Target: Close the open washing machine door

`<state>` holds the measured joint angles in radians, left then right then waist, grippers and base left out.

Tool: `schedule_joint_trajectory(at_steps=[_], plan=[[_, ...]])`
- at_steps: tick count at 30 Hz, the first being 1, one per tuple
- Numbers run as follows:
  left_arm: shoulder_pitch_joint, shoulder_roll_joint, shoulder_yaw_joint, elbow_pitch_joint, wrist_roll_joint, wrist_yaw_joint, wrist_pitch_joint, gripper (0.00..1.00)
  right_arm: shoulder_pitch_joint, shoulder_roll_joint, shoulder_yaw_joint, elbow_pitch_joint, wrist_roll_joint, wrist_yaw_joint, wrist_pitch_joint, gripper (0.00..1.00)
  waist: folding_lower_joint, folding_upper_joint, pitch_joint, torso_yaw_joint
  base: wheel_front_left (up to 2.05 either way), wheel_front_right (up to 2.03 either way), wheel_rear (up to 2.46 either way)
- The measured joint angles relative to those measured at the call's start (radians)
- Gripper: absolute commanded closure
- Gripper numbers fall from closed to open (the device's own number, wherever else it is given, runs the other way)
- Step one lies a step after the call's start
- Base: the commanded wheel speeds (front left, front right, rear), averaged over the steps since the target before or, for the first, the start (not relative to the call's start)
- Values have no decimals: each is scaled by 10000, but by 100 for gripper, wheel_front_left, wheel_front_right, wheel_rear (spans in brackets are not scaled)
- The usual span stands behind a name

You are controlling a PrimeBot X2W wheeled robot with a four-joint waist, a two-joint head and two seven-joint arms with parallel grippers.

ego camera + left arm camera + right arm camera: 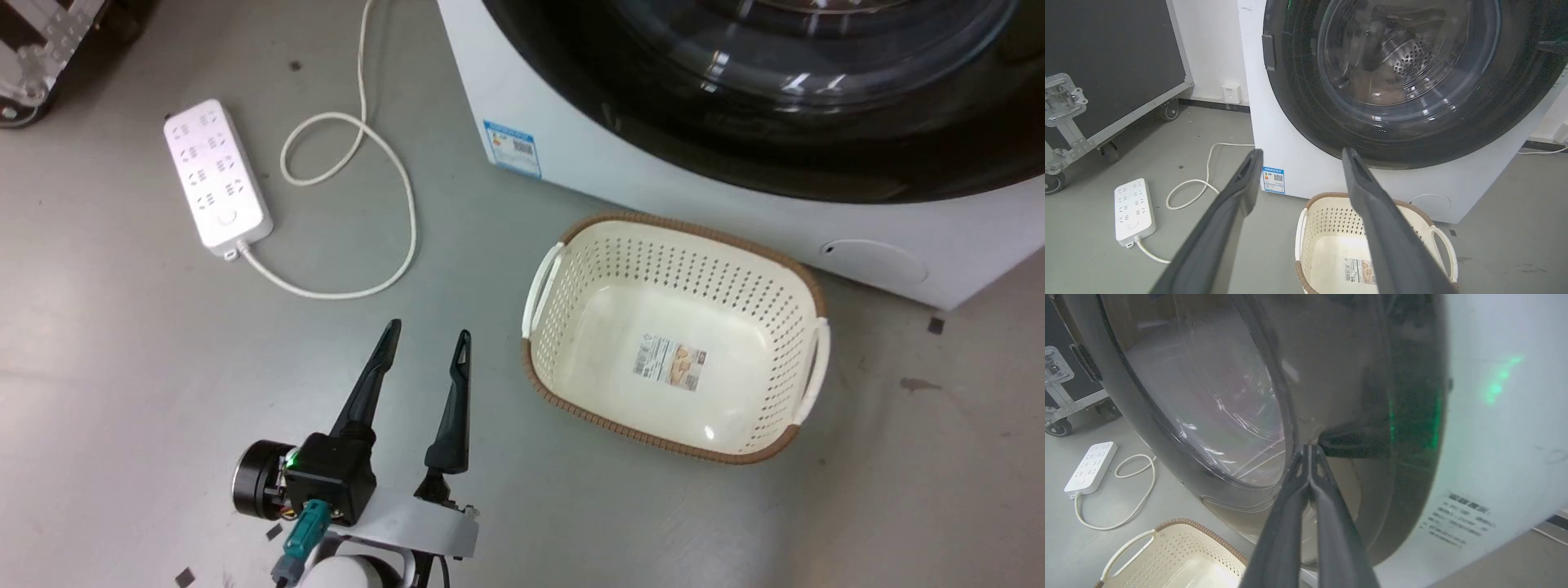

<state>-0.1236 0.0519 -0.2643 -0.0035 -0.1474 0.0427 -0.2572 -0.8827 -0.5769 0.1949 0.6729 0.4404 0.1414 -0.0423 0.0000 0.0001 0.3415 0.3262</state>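
A cream laundry basket [653, 261] with a brown woven rim sits on the grey floor [122, 343], a paper label [670, 363] stuck to its bottom. Toward the floor's left lies a white power strip [216, 175], its cord [414, 220] looping alongside. A black wheeled case [1106, 61] stands by the wall.

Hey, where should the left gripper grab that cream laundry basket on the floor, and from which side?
Take the white loop handle on the short end of the basket nearest the left gripper, coming from above on that side. The handle bows out from the perforated wall, likely leaving room for one finger behind it. The jaws stand open.
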Motion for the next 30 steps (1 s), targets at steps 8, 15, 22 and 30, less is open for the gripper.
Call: schedule_joint_trajectory(at_steps=[8, 15, 22, 30], plan=[[151, -13, 366, 247, -50, -119, -2, 0, 921, 395, 453, 19, -71, -100, -1294, 0, 0, 0, -946, -317, 0, 0, 0], [783, 29, 982, 610, -40, -552, 0, 0, 4165, 1724, -286, -2249, -823, -98, -2088, 0, -3, 0, -2461, -1093, 0, 0, 0], [1197, 35, 1241, 823, -40, -786, 0, 0, 7111, 3432, -1814, -4681, -2451, -100, -2150, 0, -3, 0, -3324, -1859, 0, 0, 0], [1453, 31, 1406, 1193, -134, -899, 0, 0, 8962, 4978, -2606, -5839, -3824, -98, -2153, 0, -2, 0, -3626, -2638, 0, 0, 0]])
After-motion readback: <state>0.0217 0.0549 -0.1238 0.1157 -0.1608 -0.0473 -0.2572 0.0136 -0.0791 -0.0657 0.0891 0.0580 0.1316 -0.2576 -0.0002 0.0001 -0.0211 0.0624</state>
